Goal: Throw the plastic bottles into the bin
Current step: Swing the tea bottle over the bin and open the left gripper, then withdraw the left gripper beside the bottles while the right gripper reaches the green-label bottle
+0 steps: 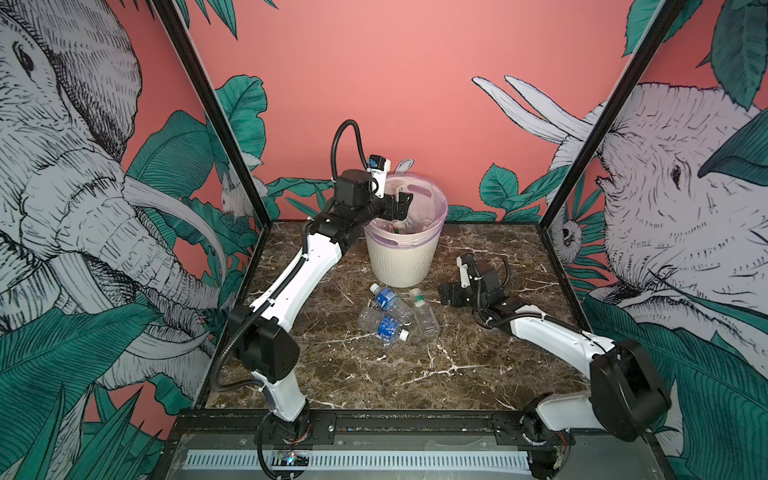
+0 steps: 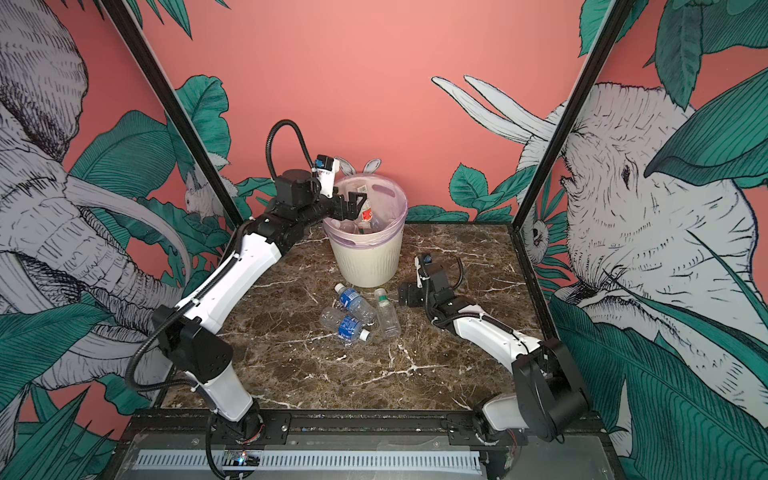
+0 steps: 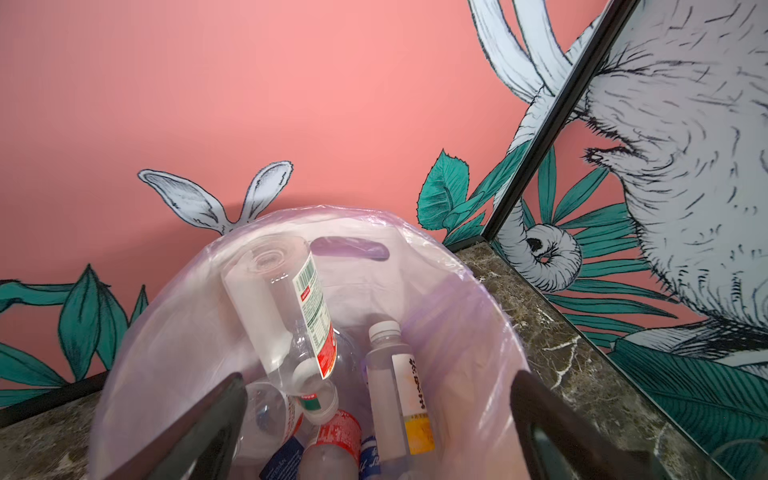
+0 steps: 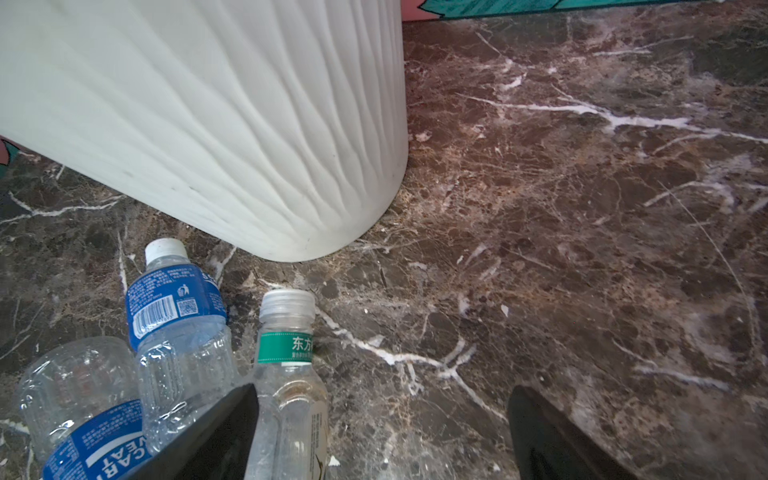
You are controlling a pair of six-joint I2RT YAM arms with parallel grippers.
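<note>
The bin [image 1: 401, 262] [image 2: 365, 262] stands at the back of the marble table, its pale pink liner [image 3: 174, 299] folded over the rim. My left gripper [image 1: 403, 203] [image 2: 357, 203] [image 3: 379, 415] hangs open over its mouth. Just below it, a clear bottle with a red-and-white label [image 3: 282, 316] [image 2: 365, 212] tilts neck-down, free of the fingers. Several more bottles lie in the bin. In front of the bin lie two blue-labelled bottles [image 1: 388, 301] [image 1: 384, 326] [image 4: 178, 324] and a green-banded one [image 1: 424, 313] [image 4: 291, 374]. My right gripper [image 1: 446, 295] [image 4: 382, 415] is open, low, just right of them.
The bin's ribbed cream wall [image 4: 208, 124] rises close ahead of the right gripper. Black frame posts [image 1: 582, 174] and printed wall panels close the table's sides and back. Brown marble [image 1: 395, 374] stretches from the bottles to the front rail.
</note>
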